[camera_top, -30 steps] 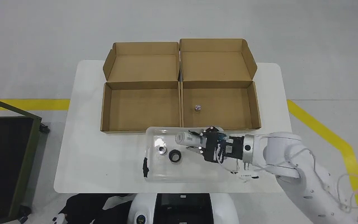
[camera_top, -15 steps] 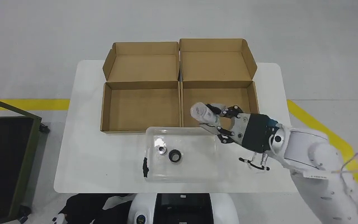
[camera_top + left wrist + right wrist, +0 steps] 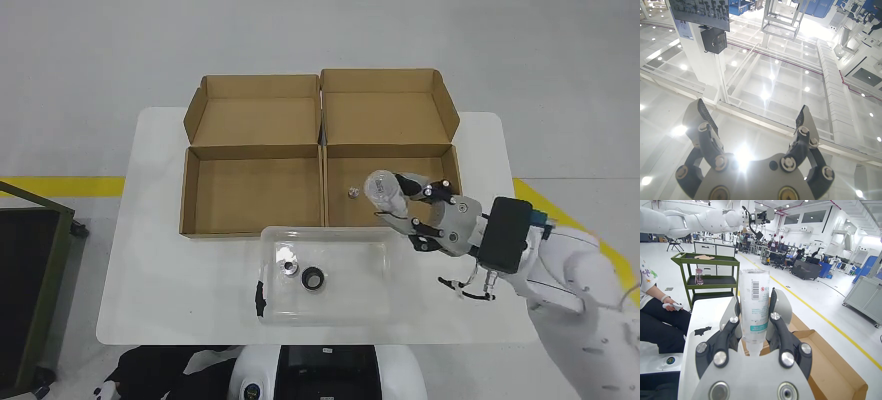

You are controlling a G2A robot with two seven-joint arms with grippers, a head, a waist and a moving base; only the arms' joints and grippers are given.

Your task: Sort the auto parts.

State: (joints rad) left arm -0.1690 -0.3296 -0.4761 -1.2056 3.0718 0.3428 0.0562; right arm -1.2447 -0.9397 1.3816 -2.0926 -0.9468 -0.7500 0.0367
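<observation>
Top view, clock positions taken from the centre of the white table (image 3: pixel 160 250). At 12 o'clock two open cardboard boxes stand side by side with their walls touching and their lids folded back: the left box (image 3: pixel 255 195) and the right box (image 3: pixel 400 170). At 6 o'clock, just beside the boxes' near walls, lies a clear plastic tray (image 3: pixel 350 300) with a strip of black tape (image 3: pixel 260 298) on its 9 o'clock rim. The right box's near wall stands between its floor and the tray. Contents: the tray holds a metal ring (image 3: pixel 288 267) and, just beside it at 4 o'clock, a black ring (image 3: pixel 314 281); the right box holds one small part (image 3: pixel 352 191) near the middle of its 9 o'clock wall. The right gripper (image 3: pixel 400 203) enters from 4 o'clock, its fingers closed on the body of a clear plastic bottle (image 3: pixel 381 189) — held over the right box, at 3 o'clock of the small part, above the box's floor. The left gripper (image 3: pixel 752 103) points up at the ceiling, fingers spread wide and holding nothing. Off the table at 9 o'clock stand a green cart (image 3: pixel 30 280) and a yellow floor line (image 3: pixel 60 186).
</observation>
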